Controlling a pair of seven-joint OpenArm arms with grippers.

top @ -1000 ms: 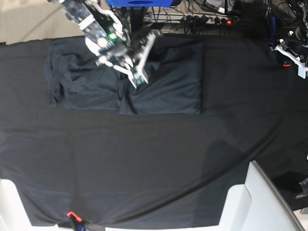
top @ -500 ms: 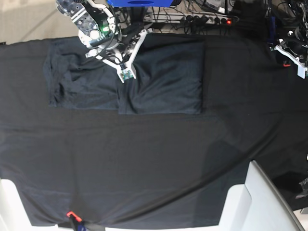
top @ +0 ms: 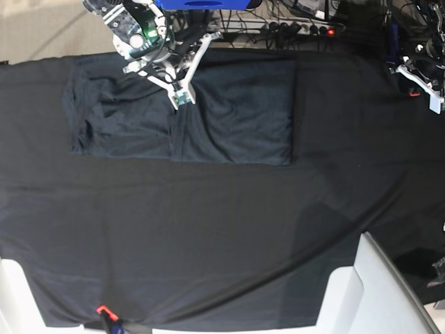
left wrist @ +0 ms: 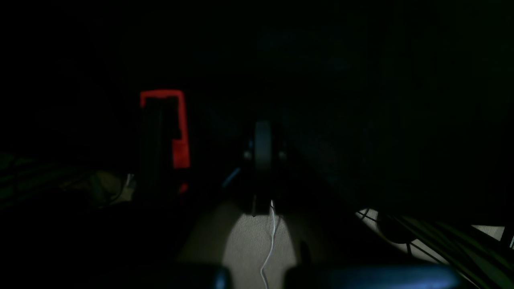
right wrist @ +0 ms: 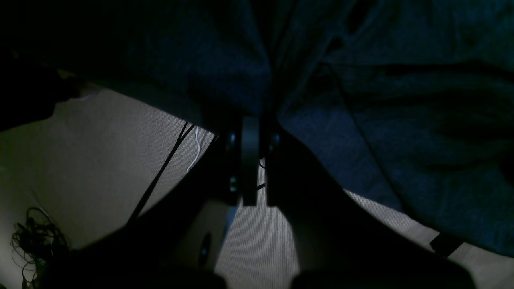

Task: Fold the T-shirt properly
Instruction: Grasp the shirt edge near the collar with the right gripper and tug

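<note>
The dark slate-grey T-shirt (top: 236, 111) lies flat at the back of the table as a wide folded rectangle. A seam runs down it near the middle, and its left part is more wrinkled. My right gripper (top: 182, 99) hangs over the top of that seam, shut, with no cloth visibly between its fingers. In the right wrist view the shut fingers (right wrist: 249, 160) point at the T-shirt's knit (right wrist: 401, 140). My left gripper (top: 435, 103) is shut at the far right table edge, away from the shirt. Its wrist view is very dark and shows the shut fingers (left wrist: 263, 146).
A black tablecloth (top: 208, 236) covers the table. White furniture (top: 375, 292) stands at the front right corner and another white piece (top: 14, 299) at the front left. A red clamp (top: 102, 309) sits on the front edge. Cables and a power strip (top: 292, 29) lie behind the table.
My right gripper has drawn back and to the left along the seam, toward the shirt's back edge. The shirt now lies flatter at the seam. The left arm has not moved.
</note>
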